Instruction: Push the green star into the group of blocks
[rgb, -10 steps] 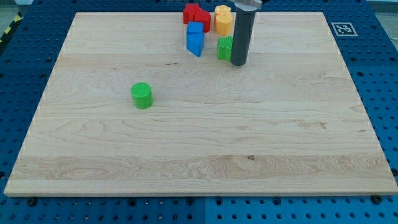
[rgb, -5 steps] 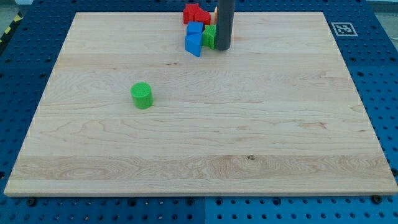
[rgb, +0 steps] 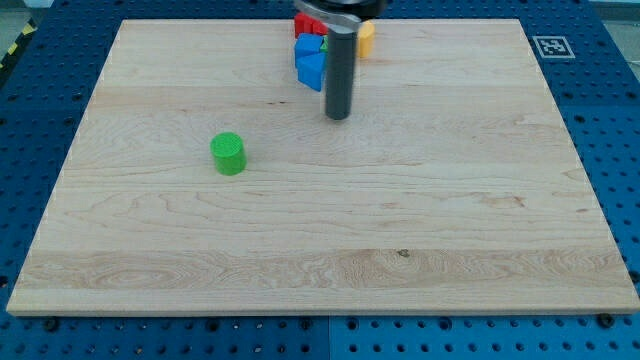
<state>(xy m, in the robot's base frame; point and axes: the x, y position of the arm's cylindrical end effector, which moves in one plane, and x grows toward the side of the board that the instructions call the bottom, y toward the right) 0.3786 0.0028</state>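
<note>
No readable writing anywhere, just a black-and-white square marker (rgb: 553, 46) at the table (rgb: 420, 230) top-right corner. There's no hand to report on, only a rod; my tip (rgb: 338, 117) sits just below the blue blocks (rgb: 311, 64). The green star is basically hidden behind the rod. Red block (rgb: 303, 24) and yellow block (rgb: 366, 38) peek out. Green cylinder (rgb: 228, 154) sits alone, well apart.
</note>
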